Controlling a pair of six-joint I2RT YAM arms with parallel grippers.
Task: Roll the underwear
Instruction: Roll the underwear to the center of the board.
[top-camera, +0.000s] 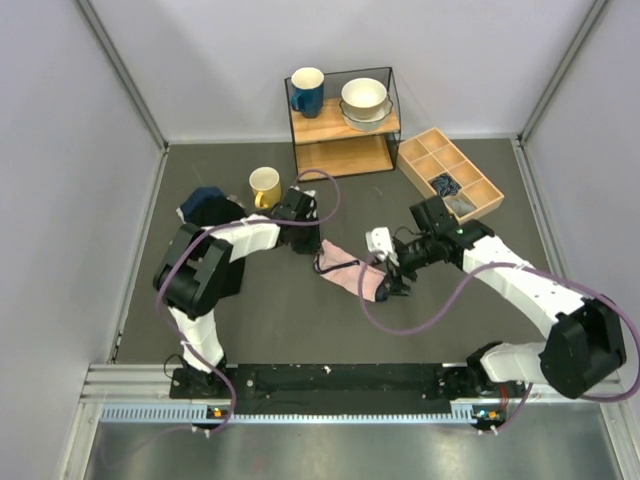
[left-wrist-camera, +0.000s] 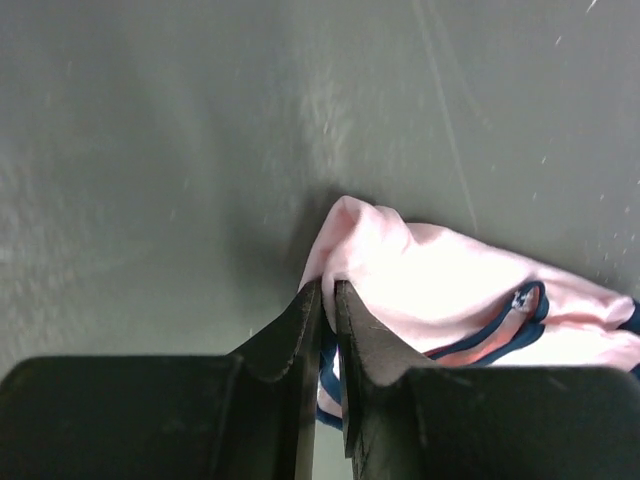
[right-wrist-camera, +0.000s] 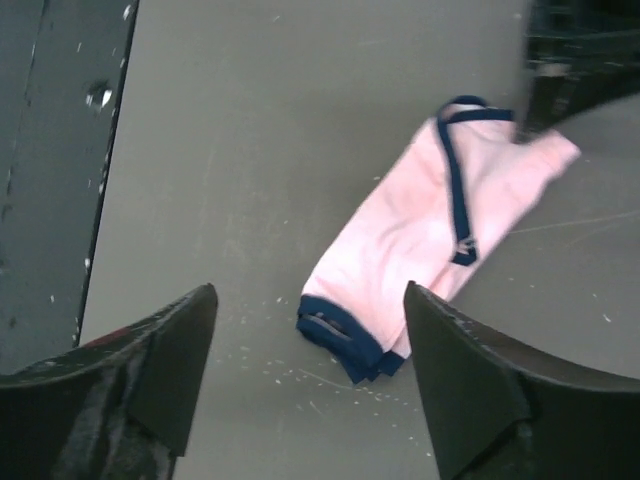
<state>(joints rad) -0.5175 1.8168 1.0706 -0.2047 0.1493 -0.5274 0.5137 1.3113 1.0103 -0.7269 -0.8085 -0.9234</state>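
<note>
Underwear (top-camera: 345, 272) lies mid-counter (top-camera: 260, 325) as a folded strip, not yet rolled; the rolling itself seems all to do. Left pincer (left-wrist-camera: 328, 288), nearly closed, nips its 9 o'clock end. Right pincer (right-wrist-camera: 308, 292) gapes empty at 3 o'clock. Tray (top-camera: 422, 152) at 2 o'clock holds small dark bits in two compartments.

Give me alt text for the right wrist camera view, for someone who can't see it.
Pink underwear with navy edging lies folded in a narrow strip on the grey table, just beyond the open right gripper. The dark left gripper meets its far end at top right.
</note>
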